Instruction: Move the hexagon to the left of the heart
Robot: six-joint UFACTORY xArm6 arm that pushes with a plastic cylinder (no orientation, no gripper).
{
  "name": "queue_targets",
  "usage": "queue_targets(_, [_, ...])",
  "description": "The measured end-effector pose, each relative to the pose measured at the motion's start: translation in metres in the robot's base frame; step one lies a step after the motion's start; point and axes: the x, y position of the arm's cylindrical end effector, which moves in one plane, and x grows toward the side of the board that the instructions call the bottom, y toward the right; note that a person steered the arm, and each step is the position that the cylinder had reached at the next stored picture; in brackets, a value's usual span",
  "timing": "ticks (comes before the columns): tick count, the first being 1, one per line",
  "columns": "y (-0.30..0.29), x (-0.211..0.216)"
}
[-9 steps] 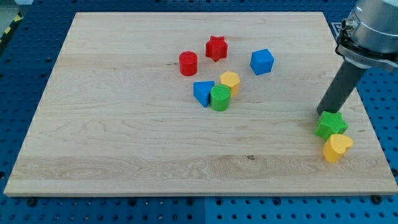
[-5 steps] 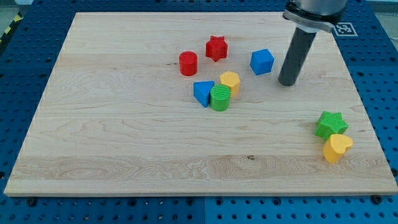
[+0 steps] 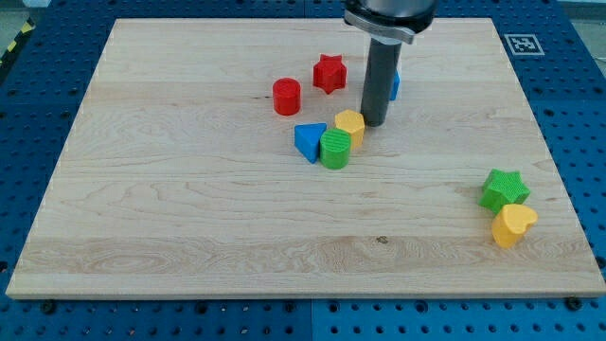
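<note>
Pale wooden board (image 3: 170,208), visible grain, on blue perforated table (image 3: 587,142). Red cylinder (image 3: 286,97), ribbed sides. Blue triangle (image 3: 309,141) touching green cylinder (image 3: 334,150), ribbed. Red star (image 3: 329,73) toward view's top. Yellow hexagon (image 3: 350,124) touching green cylinder's upper right. My tip (image 3: 374,124) just right of hexagon, contact unclear; plain rod, no fingers to report. Blue cube (image 3: 395,83) mostly hidden behind rod. Far right: green star (image 3: 503,188) touching yellow heart (image 3: 513,224). Hexagon well apart from heart, toward view's left.

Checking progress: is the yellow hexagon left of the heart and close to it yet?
Not yet. The yellow hexagon sits mid-board against the green cylinder, far from the yellow heart at the view's lower right. My tip is just right of it.
</note>
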Motion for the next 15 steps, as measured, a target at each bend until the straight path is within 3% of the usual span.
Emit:
queue_targets(2, [-0.064, -0.043])
queue_targets(3, [-0.086, -0.037])
queue_targets(4, [-0.080, -0.012])
queue_targets(7, [-0.077, -0.008])
queue_targets(8, [-0.038, 0.000])
queue_targets(9, [-0.038, 0.000])
queue_targets(15, [-0.006, 0.045])
